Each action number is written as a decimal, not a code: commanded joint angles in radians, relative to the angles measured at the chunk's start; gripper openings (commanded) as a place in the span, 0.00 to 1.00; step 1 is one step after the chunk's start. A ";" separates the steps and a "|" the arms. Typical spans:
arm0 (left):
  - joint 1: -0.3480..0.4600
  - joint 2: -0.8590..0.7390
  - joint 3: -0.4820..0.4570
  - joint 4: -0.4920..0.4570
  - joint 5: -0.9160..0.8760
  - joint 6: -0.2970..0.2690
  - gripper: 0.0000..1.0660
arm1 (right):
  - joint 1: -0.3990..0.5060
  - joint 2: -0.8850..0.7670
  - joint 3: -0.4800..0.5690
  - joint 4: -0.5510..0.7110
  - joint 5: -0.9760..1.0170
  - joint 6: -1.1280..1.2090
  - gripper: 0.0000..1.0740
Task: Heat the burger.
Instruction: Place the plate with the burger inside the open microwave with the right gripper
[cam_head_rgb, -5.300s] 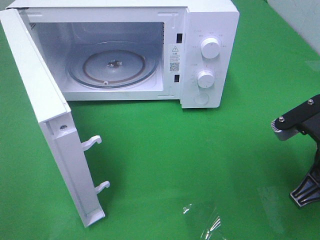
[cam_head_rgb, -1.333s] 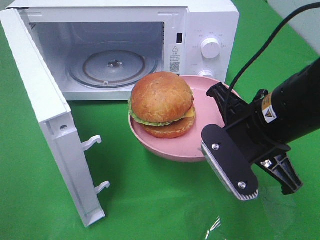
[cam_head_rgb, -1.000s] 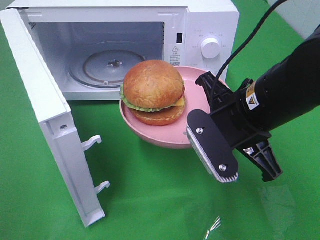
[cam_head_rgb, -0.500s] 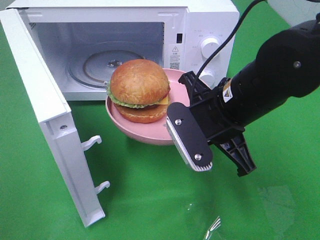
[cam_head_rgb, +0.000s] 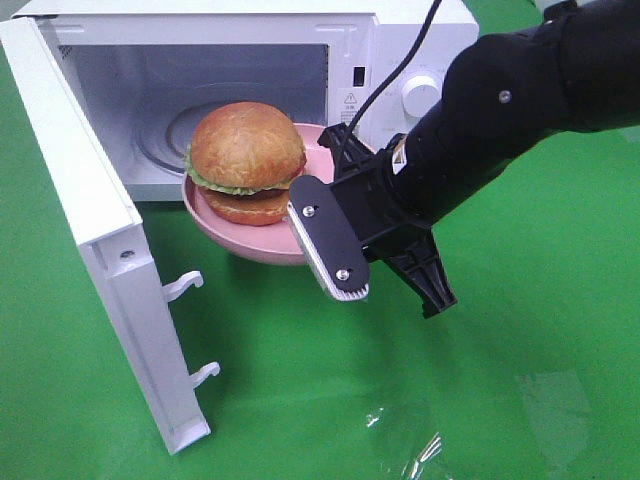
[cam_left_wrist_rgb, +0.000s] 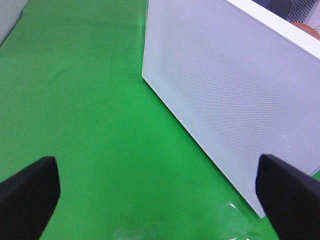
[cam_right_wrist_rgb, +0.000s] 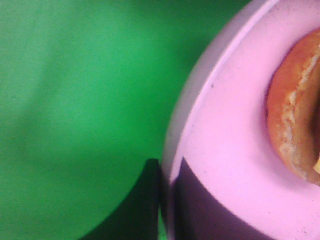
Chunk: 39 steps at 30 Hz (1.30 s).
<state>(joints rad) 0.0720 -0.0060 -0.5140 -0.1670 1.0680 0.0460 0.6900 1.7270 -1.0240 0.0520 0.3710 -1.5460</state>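
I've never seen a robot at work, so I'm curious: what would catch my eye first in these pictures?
A glossy burger sits on a pink plate, held up at the mouth of a white microwave. The black right hand grips the plate's rim from the right side of the high view. The microwave's door stands wide open on the left.

test lab: green cloth, microwave
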 joint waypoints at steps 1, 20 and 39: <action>0.002 -0.014 0.000 -0.001 -0.002 -0.002 0.93 | 0.003 0.013 -0.041 0.034 -0.035 -0.032 0.00; 0.002 -0.014 0.000 -0.001 -0.002 -0.002 0.93 | 0.003 0.176 -0.265 0.052 0.016 -0.050 0.00; 0.002 -0.014 0.000 -0.001 -0.002 -0.002 0.93 | 0.003 0.367 -0.535 -0.006 0.113 0.087 0.00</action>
<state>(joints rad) 0.0720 -0.0060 -0.5140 -0.1670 1.0680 0.0460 0.6900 2.1010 -1.5350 0.0550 0.5260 -1.4820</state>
